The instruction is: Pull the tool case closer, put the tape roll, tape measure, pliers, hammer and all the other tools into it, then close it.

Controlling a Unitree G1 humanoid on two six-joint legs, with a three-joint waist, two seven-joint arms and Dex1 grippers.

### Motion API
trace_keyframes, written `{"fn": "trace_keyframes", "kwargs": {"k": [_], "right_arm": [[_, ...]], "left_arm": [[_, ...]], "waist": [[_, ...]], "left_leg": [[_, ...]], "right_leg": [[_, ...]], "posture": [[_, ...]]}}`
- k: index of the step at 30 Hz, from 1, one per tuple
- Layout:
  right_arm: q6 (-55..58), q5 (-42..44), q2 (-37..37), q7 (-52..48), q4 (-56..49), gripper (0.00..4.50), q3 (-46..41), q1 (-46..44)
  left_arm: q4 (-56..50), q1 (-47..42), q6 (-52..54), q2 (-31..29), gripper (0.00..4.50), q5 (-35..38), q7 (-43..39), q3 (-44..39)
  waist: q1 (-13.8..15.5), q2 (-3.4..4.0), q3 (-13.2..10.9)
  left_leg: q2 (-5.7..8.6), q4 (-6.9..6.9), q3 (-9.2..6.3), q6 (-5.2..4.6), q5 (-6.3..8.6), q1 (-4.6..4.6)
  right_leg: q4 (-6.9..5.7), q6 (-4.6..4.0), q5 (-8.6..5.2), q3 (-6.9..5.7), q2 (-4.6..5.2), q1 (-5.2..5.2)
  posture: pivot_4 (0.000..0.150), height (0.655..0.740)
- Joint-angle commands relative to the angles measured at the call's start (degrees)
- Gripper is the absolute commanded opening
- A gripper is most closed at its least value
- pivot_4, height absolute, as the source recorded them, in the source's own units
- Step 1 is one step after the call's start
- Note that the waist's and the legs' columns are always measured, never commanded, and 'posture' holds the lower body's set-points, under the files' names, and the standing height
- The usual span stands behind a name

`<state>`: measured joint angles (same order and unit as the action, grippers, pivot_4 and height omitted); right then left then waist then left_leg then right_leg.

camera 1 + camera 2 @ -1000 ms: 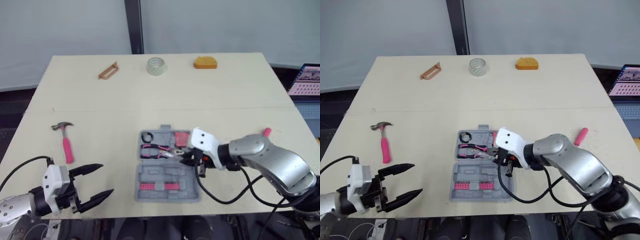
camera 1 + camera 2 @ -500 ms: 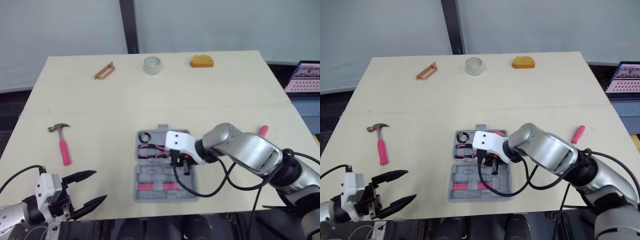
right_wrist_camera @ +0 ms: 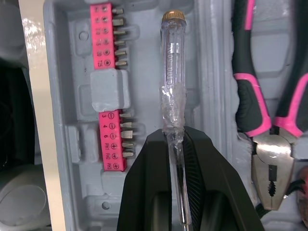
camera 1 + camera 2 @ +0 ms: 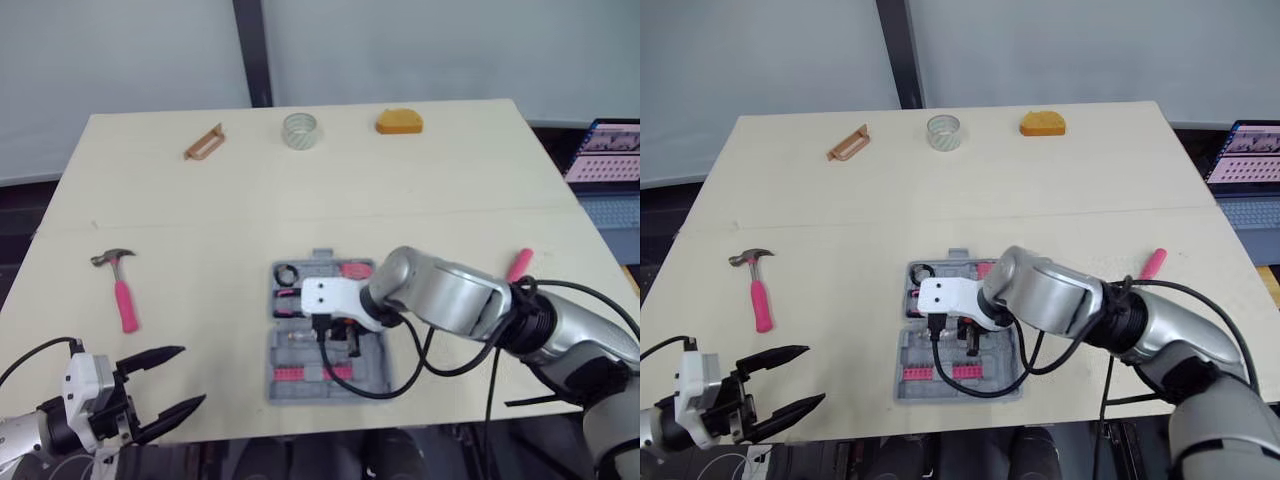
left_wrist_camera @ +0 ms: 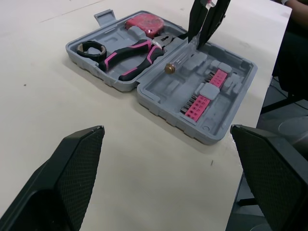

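Note:
The grey tool case (image 4: 285, 352) lies open at the table's front centre, with pink-handled pliers (image 3: 250, 96), a pink tape measure (image 5: 142, 21) and rows of pink bit holders (image 3: 107, 43) in it. My right gripper (image 3: 174, 139) is shut on the shaft of a clear-handled screwdriver (image 3: 172, 67) with a brass cap, held low over the bit half of the case (image 5: 240, 67). A pink-handled hammer (image 4: 120, 290) lies at the left. A clear glass (image 4: 299, 130) stands at the far edge. My left gripper (image 4: 165, 385) is open at the front left corner, holding nothing.
A brown handle-shaped piece (image 4: 204, 142) and an orange object (image 4: 399, 121) lie along the far edge. A small pink tool (image 4: 518, 264) rests right of the case. A laptop (image 4: 605, 165) stands beyond the table's right side.
My right gripper has moved left across the case, from its right edge to above the bit half. The left gripper has dropped back slightly toward the front edge. The camera has shifted.

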<state>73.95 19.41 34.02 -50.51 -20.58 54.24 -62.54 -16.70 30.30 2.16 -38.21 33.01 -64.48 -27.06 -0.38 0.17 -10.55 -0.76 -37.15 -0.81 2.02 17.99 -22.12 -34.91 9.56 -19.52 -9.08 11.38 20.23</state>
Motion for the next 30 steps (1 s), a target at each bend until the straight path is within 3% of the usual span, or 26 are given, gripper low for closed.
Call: {"fn": "trace_keyframes", "kwargs": {"k": [1,30], "right_arm": [[-0.44,-1.47,-1.58,-0.45,1.40,0.02,1.37,-1.76],[-3.20,-5.88,-10.83,-0.65,9.90,0.02,3.52,-2.11]], "left_arm": [[1.16,0.72,-1.99,-0.26,4.50,-0.91,-1.27,-0.96],[-0.12,2.51,-3.36,1.27,4.50,-1.46,0.67,-1.18]], "waist": [[-0.05,0.00,0.00],[-1.27,-0.10,0.06]], "left_leg": [[-0.01,0.00,0.03,0.00,0.00,0.00],[-0.11,-0.02,0.09,0.10,0.06,0.01]], "right_leg": [[-0.03,0.00,0.00,0.00,0.00,0.03],[-0.52,-0.01,0.00,-0.01,-0.01,0.33]], "posture": [[0.150,0.7400],[0.150,0.7400]]}}
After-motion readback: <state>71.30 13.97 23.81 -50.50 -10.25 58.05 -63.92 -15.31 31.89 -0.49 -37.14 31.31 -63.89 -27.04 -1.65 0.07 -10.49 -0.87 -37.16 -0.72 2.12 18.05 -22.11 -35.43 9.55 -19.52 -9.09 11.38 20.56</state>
